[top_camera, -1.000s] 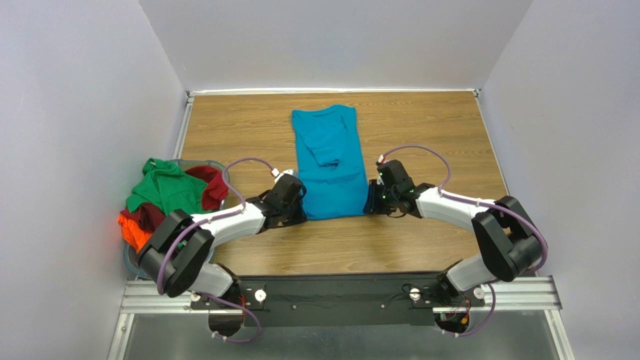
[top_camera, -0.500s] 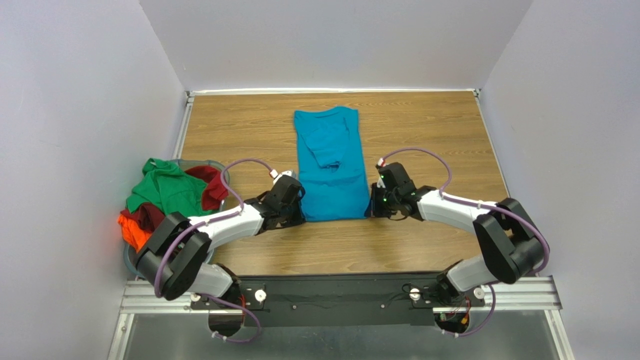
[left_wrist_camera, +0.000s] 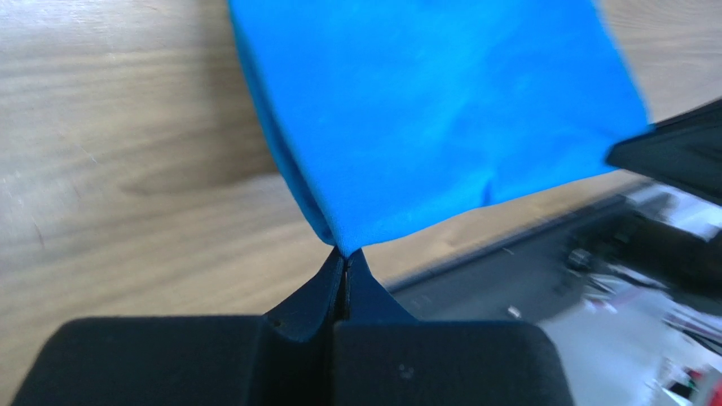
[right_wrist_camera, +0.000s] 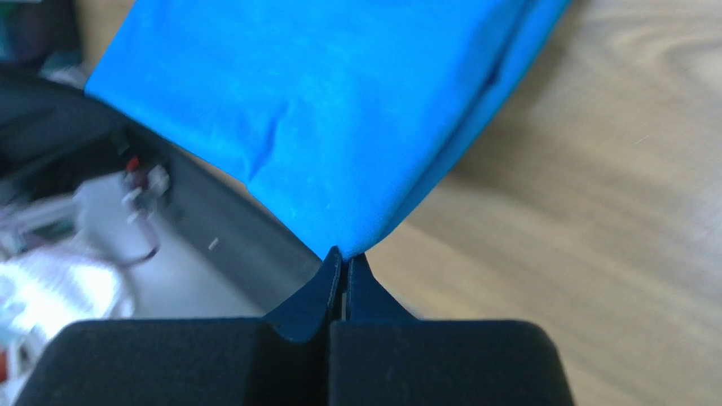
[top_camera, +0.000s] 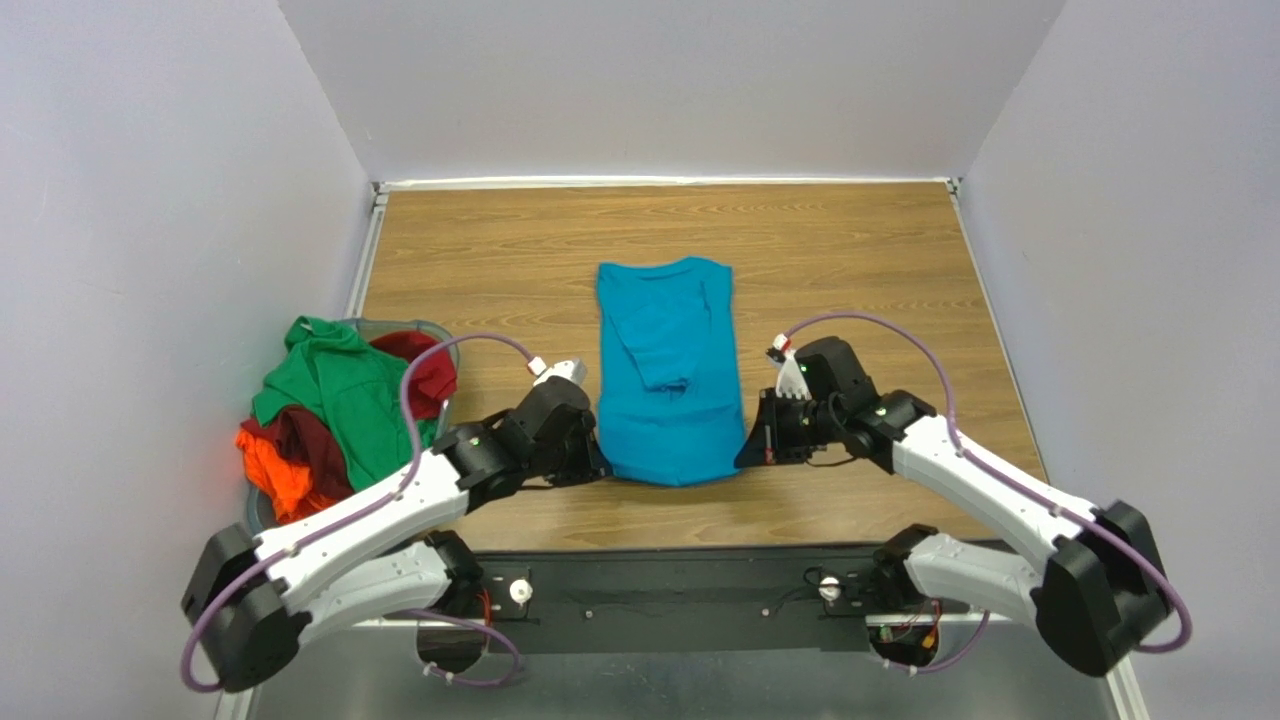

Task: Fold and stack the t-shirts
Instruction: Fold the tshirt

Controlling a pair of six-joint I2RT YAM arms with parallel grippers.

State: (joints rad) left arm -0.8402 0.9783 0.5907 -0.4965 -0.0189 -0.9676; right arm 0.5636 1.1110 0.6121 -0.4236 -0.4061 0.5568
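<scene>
The teal-blue t-shirt (top_camera: 667, 371) lies lengthwise in the middle of the table, its sides folded in. My left gripper (top_camera: 597, 464) is shut on its near left corner (left_wrist_camera: 339, 241). My right gripper (top_camera: 747, 452) is shut on its near right corner (right_wrist_camera: 352, 245). Both corners are lifted off the wood. The green t-shirt (top_camera: 334, 384), the dark red t-shirt (top_camera: 427, 371) and the bright orange t-shirt (top_camera: 268, 461) are heaped at the left.
The heap of shirts sits in a grey-blue round basket (top_camera: 428, 329) at the table's left edge. White walls close the back and both sides. A metal rail (top_camera: 676, 578) with the arm bases runs along the near edge.
Both grippers have pulled the shirt's near corners toward the near edge. The whole teal-blue shirt has slid nearer and its near hem is raised.
</scene>
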